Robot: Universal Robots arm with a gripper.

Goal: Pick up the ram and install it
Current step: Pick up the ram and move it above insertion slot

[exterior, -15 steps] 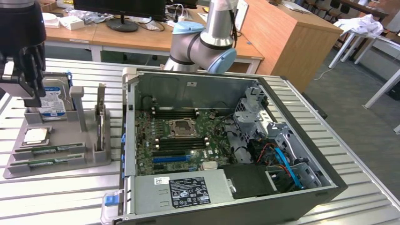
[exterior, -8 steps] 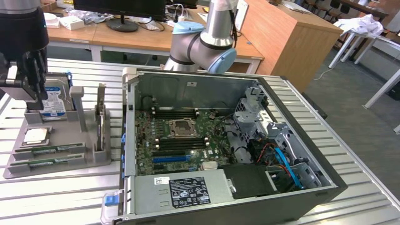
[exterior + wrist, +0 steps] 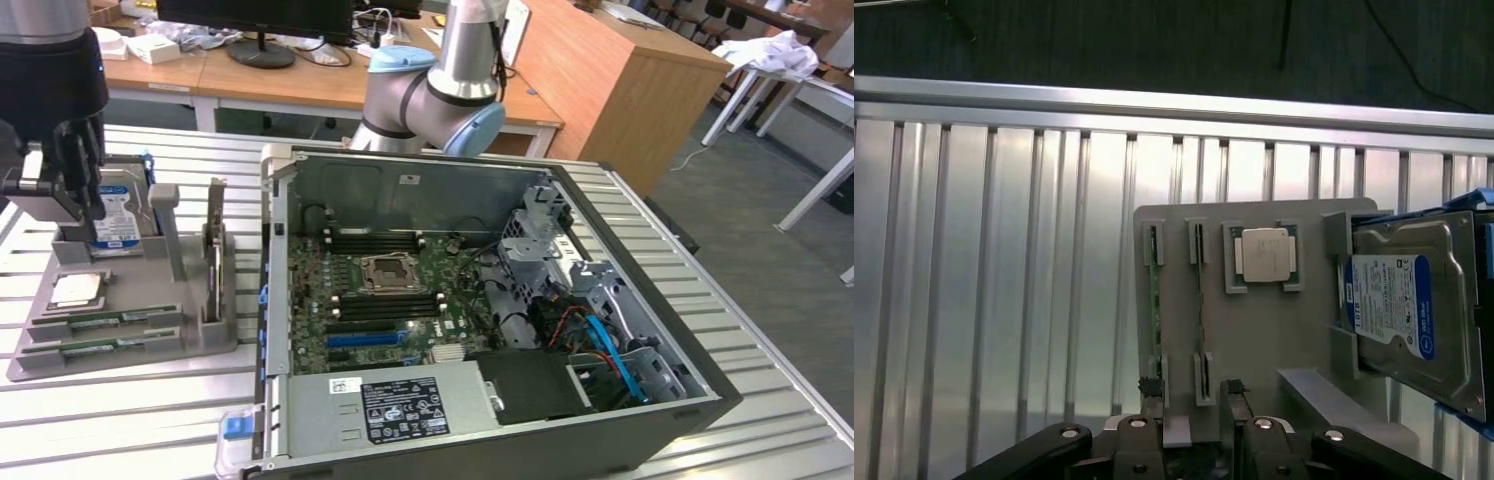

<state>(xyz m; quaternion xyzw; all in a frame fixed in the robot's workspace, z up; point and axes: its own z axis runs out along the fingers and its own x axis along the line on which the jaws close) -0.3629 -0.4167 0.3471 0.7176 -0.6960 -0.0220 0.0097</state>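
Right by the jaws first: the gripper hangs over one end of the grey fixture; its jaws stand apart and you will see nothing held between them; the fingers sit either side of a slot clip.

The ram lies on edge in its slot on the fixture; its long line runs straight toward the gap between the jaws, so it is centred on them rather than off to a side; whether the fingertips touch it you cannot tell from the wrist view; the exterior view puts the gripper above the fixture, apart from it.

A second ram stick lies parallel, just beside the first, along the fixture's edge; it lines up with one finger, not with the gap.

Next out, a square silvery processor chip rests in its pocket beside the ram; past it a hard drive with a blue-white label stands in a bracket.

Fixture sits on a slatted aluminium table.

Farther off, an open computer case lies on its side at the exterior view's right of the fixture; note the motherboard inside, with its processor socket flanked by dark memory slots; the arm's blue-capped joint rises behind the case; wooden desks and a monitor stand beyond.
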